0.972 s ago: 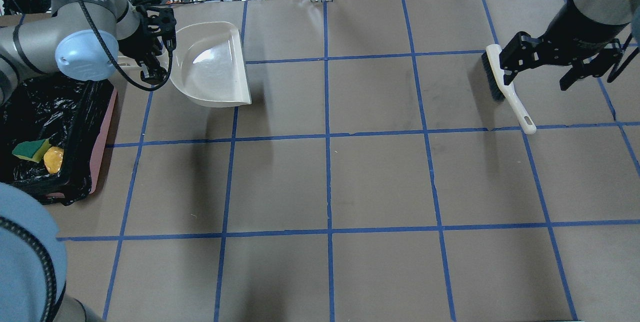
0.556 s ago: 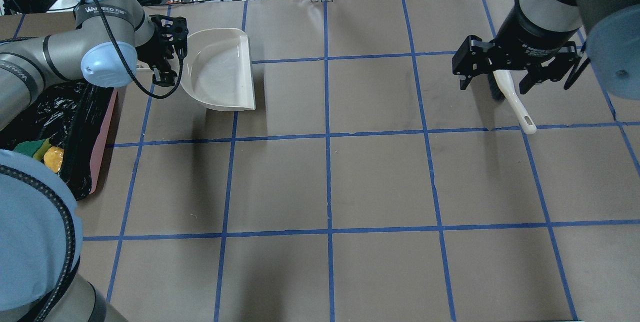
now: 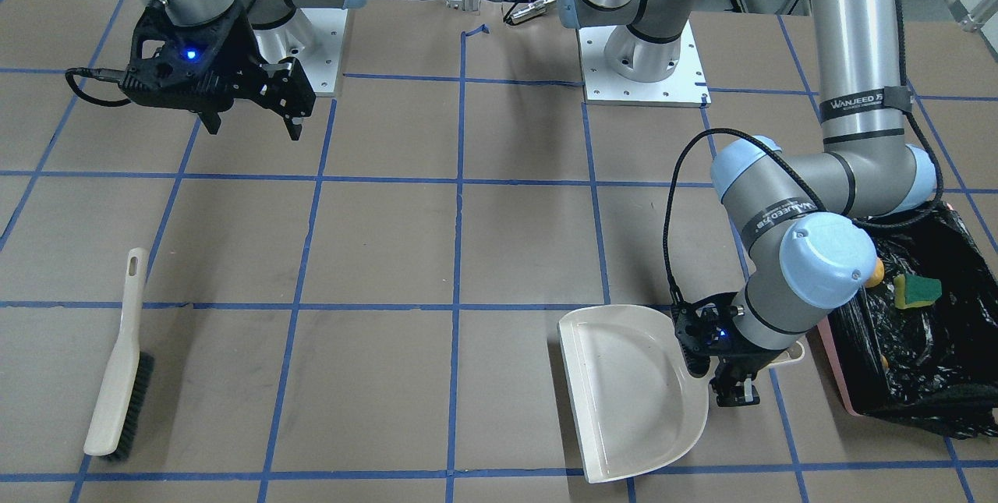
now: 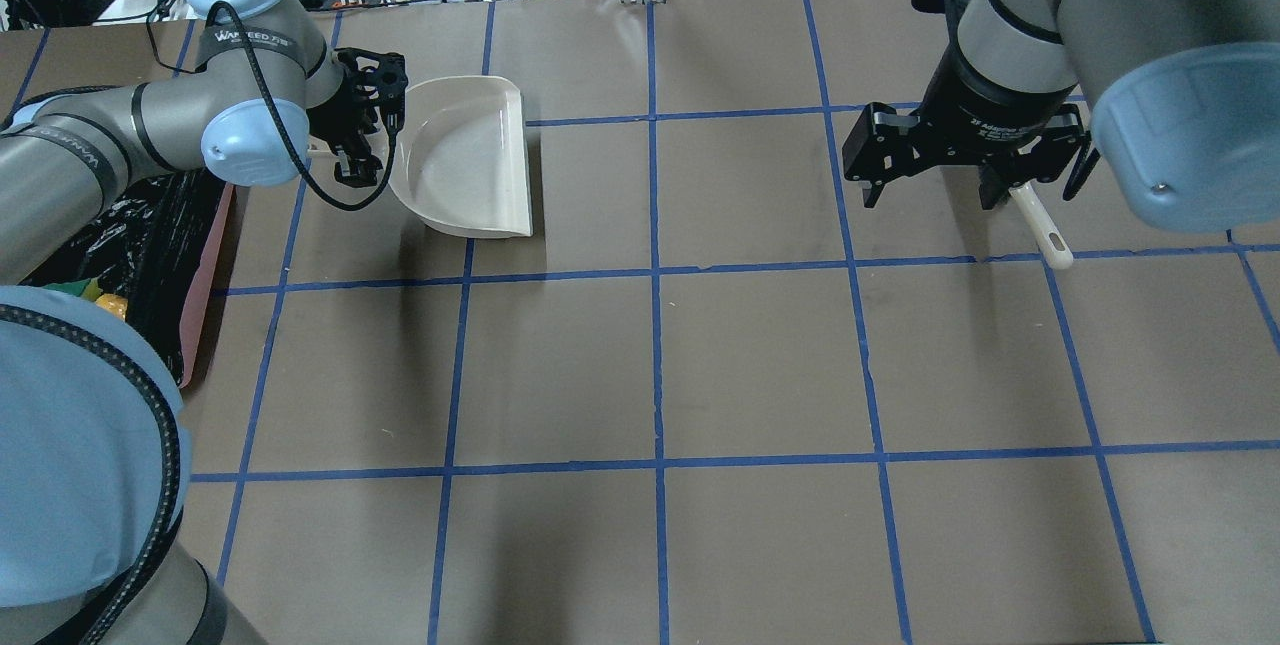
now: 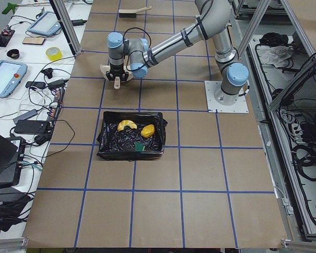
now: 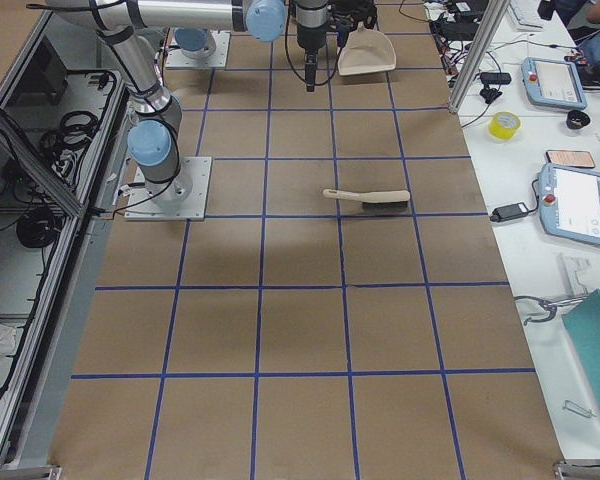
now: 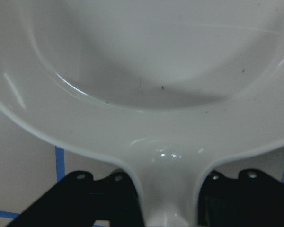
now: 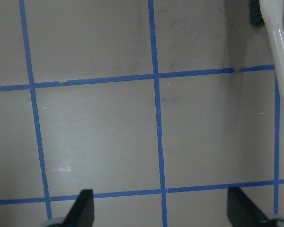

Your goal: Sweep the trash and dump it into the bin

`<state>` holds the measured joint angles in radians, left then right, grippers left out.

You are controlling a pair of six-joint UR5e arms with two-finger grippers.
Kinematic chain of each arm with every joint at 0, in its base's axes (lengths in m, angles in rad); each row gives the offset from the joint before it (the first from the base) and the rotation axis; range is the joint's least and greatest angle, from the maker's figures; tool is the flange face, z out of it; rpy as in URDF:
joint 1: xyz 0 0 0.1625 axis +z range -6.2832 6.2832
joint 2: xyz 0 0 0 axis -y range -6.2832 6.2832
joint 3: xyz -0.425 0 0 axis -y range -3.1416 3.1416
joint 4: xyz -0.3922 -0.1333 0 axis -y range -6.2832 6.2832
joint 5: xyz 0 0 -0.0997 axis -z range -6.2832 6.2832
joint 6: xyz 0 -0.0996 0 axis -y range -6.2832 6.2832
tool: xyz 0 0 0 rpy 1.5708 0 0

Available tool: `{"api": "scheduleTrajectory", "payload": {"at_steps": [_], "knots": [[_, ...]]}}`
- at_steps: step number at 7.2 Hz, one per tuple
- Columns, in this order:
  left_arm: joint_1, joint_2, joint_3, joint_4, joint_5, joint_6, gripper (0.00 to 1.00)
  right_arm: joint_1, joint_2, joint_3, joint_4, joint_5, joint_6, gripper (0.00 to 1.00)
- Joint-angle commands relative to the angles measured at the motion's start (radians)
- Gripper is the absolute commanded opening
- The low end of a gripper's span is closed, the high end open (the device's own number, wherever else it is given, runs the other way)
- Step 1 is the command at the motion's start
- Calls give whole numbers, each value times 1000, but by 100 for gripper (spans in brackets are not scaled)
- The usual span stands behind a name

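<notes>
All three pieces of trash lie inside the bin (image 5: 130, 113), a pink box lined with a crinkled black bag: a curved tan piece (image 5: 126, 125), a lumpy yellow piece (image 5: 148, 130) and a yellow-and-green sponge (image 5: 139, 147). No trash shows on the table (image 4: 760, 365), so the job looks practically complete. The pieces appear small and light. The sponge is likely soft and easily squashed, while the two food-shaped pieces are probably smooth and inclined to roll. Such items are better pushed by bristles and carried in a pan than pinched directly. The left gripper (image 7: 165, 189) has its fingers closed on the narrow handle of the beige dustpan (image 4: 470, 165), which sits empty near the bin. That stiff neck is the sound place to hold it. The right gripper (image 3: 253, 130) hangs above the table with its fingers spread wide, holding nothing. The brush (image 3: 117, 363) lies flat and apart from it, and its slim handle is the natural grip.
</notes>
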<state>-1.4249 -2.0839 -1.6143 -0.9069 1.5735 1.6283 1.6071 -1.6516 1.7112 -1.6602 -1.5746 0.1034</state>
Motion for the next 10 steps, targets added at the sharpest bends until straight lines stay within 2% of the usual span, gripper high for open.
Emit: {"api": "scheduleTrajectory", "payload": {"at_steps": [1, 6, 7, 8, 9, 10], "knots": [[-3, -13, -21, 25, 0, -1, 0, 5, 1, 4, 0, -2, -10, 100], [-29, -13, -47, 33, 2, -4, 0, 4, 0, -5, -1, -2, -14, 100], [-29, -22, -50, 42, 2, -7, 4, 4, 0, -4, -10, -2, -16, 100], [-29, -22, -62, 69, 0, -7, 15, 4, 0, -2, -15, -2, -10, 100], [-29, -24, -76, 75, 0, -8, 56, 4, -8, -2, -16, -2, -5, 100], [-29, -28, -81, 74, -1, -33, 66, 4, -1, 4, -13, -2, -5, 100]]}}
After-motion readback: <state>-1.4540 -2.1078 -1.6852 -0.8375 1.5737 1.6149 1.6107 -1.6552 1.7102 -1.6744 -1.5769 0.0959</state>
